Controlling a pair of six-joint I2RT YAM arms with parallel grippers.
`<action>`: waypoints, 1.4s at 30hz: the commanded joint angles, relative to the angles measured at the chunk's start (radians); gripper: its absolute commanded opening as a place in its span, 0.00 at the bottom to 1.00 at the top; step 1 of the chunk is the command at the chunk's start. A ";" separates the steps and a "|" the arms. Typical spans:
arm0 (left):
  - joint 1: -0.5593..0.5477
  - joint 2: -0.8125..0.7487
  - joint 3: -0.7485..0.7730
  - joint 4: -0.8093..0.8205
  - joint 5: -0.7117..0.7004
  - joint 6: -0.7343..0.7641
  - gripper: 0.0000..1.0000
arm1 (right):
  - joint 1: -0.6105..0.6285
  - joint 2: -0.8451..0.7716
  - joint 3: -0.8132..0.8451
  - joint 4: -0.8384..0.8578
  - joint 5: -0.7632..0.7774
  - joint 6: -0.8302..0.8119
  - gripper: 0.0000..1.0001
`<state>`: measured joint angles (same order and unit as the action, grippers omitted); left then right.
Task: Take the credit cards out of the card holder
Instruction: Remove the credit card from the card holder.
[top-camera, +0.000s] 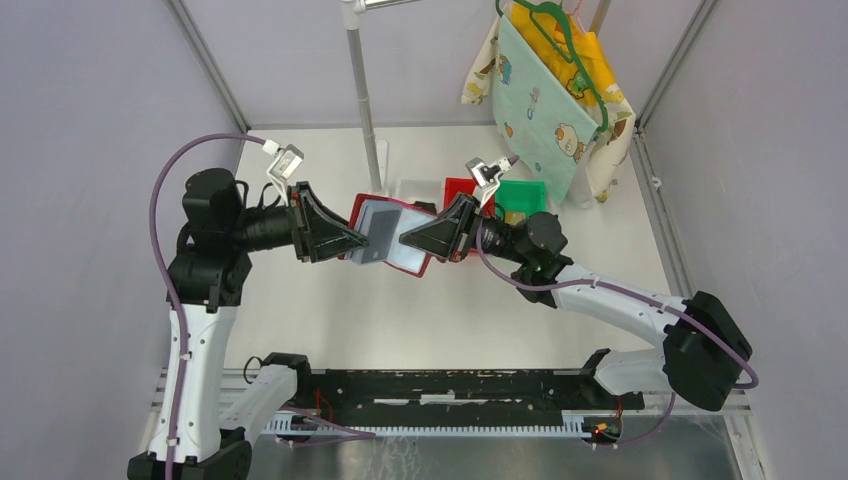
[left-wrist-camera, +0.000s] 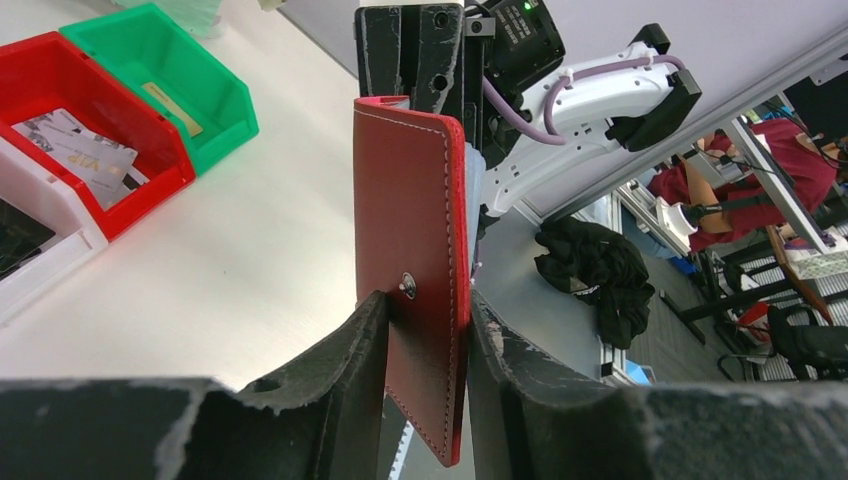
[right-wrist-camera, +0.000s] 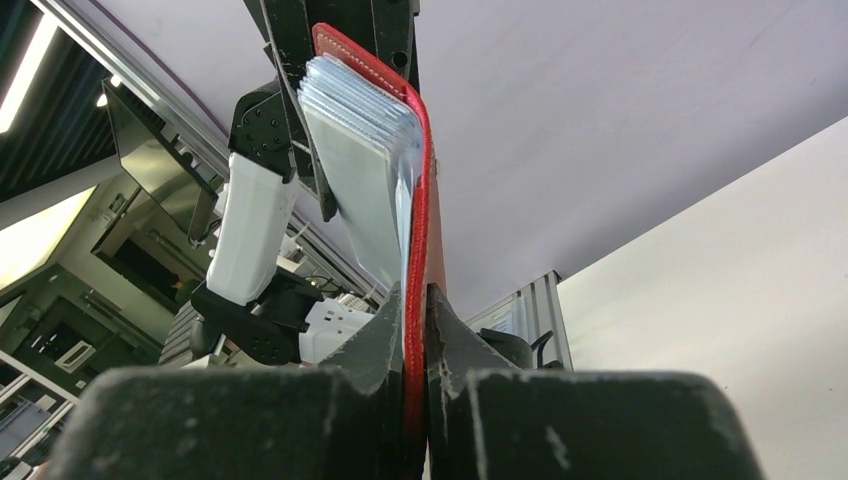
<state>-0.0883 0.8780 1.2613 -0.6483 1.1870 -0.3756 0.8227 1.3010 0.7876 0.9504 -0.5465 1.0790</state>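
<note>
The dark red card holder (top-camera: 385, 232) hangs open in the air between my two grippers, with its clear greyish sleeves facing up. My left gripper (top-camera: 350, 238) is opening around its left cover, beside the snap stud in the left wrist view (left-wrist-camera: 425, 320). My right gripper (top-camera: 415, 240) is shut on the thin red edge of the other cover (right-wrist-camera: 415, 310). The fanned sleeves (right-wrist-camera: 360, 170) show no card that I can make out. A tan card (left-wrist-camera: 172, 108) lies in the green bin (left-wrist-camera: 215, 85). Greyish cards (left-wrist-camera: 80, 150) lie in the red bin (left-wrist-camera: 150, 175).
Red (top-camera: 458, 186), green (top-camera: 522, 195) and white (top-camera: 412, 188) bins stand in a row behind the holder. A metal pole (top-camera: 364, 100) rises at the back centre. Cloths on a hanger (top-camera: 550, 90) hang at the back right. A black rail (top-camera: 450, 385) runs along the near edge.
</note>
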 joint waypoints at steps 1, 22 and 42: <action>0.000 -0.017 0.022 0.030 0.070 0.015 0.40 | -0.002 -0.025 0.015 0.113 -0.004 0.020 0.00; 0.000 -0.024 0.017 0.023 0.057 0.037 0.40 | -0.001 -0.011 0.018 0.135 -0.023 0.032 0.00; 0.000 -0.022 0.011 0.023 0.042 0.043 0.47 | 0.000 -0.009 0.019 0.137 -0.044 0.033 0.00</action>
<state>-0.0883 0.8658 1.2613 -0.6487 1.2385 -0.3714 0.8227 1.3048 0.7876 0.9859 -0.5789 1.0992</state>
